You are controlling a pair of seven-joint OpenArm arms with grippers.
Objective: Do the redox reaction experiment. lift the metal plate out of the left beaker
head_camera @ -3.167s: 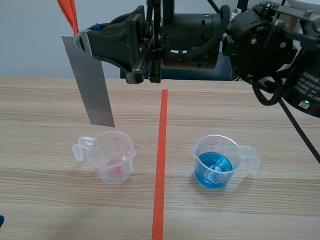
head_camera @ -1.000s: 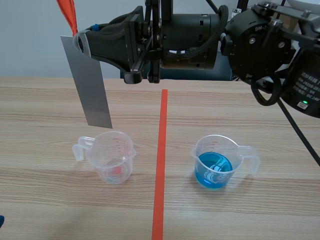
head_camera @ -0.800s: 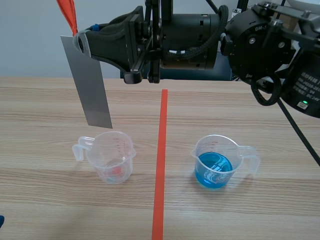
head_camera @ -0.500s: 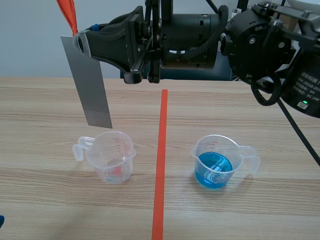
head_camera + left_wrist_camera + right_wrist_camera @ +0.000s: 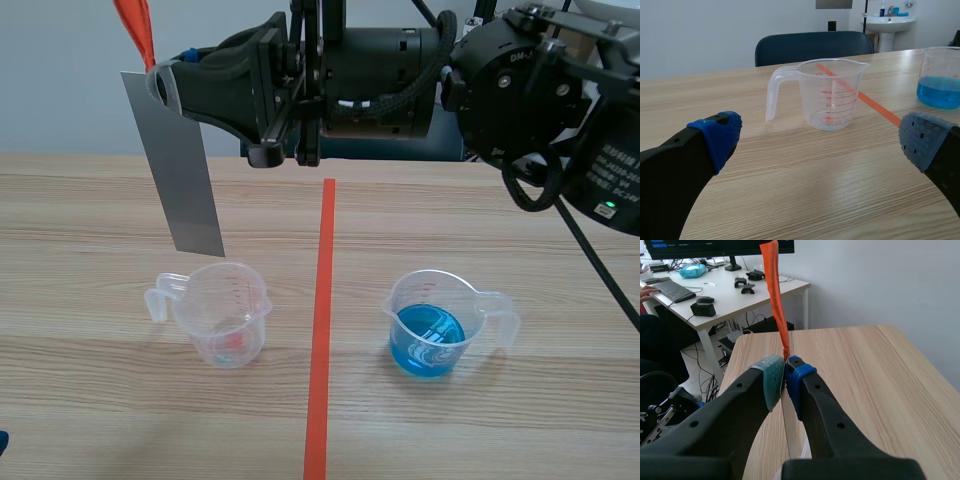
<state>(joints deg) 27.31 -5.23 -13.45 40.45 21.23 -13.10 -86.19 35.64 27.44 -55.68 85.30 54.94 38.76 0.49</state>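
Metal plate (image 5: 183, 180) pinched @ top edge by R claw (image 5: 785, 376), hangs abv L beaker (image 5: 225, 315); L claw (image 5: 820, 137) spread.

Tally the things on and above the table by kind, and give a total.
Beakers: 2 (left beaker, right beaker with blue liquid)
Metal plate: 1, held above the left beaker
Orange strip: 1, at the plate's top
Total: 4

Surfaces we can see
We make out a flat grey metal plate (image 5: 183, 170), smooth and dull; a clear plastic beaker (image 5: 225, 312), glossy; a pale wood-grain table (image 5: 90, 225), matt.
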